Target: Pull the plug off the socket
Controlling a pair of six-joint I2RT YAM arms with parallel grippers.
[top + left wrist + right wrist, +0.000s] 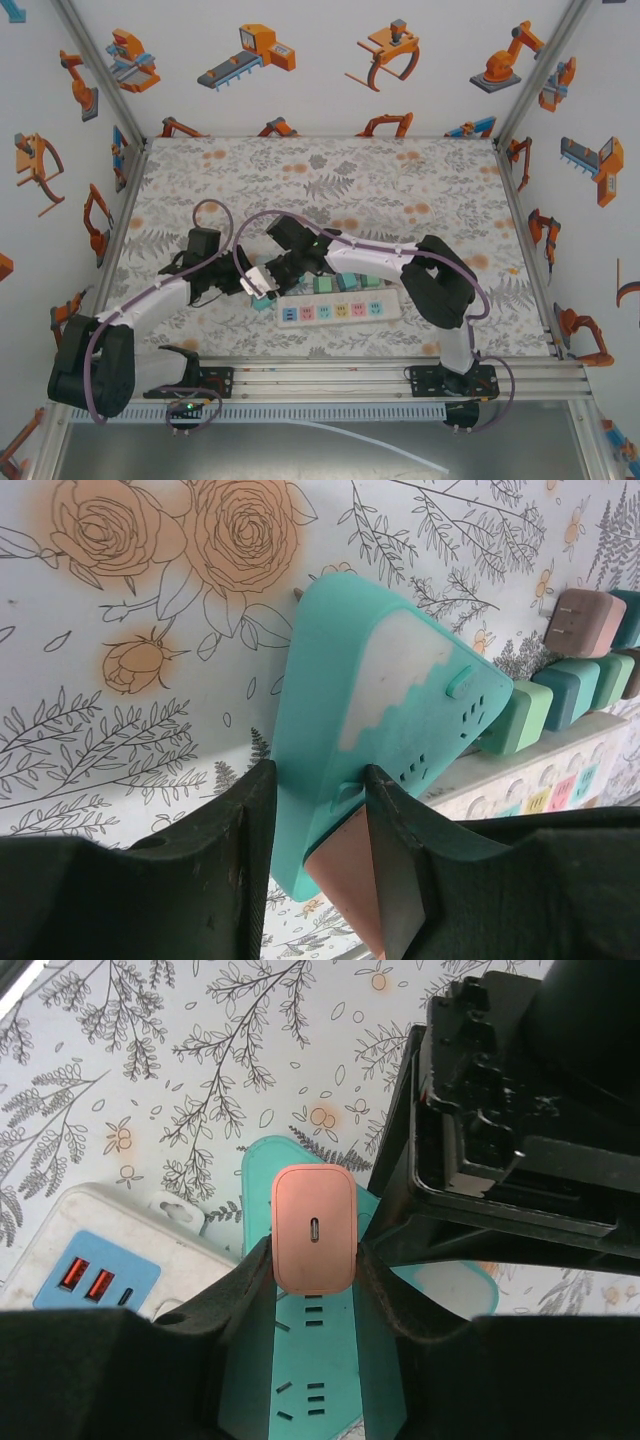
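Note:
A teal socket strip is held tilted off the table, and my left gripper is shut on its lower end. A salmon-pink plug sits against the strip's slotted face, with my right gripper shut on its two sides. In the left wrist view the plug shows under the strip, beside the right finger. From above, the left gripper and the right gripper meet left of the table's middle. Whether the plug's prongs are still in the slots is hidden.
A white power strip with coloured sockets lies just right of the grippers, near the table's front edge. A row of teal and green cube adapters stands behind it. The left gripper's black body is close beside the plug.

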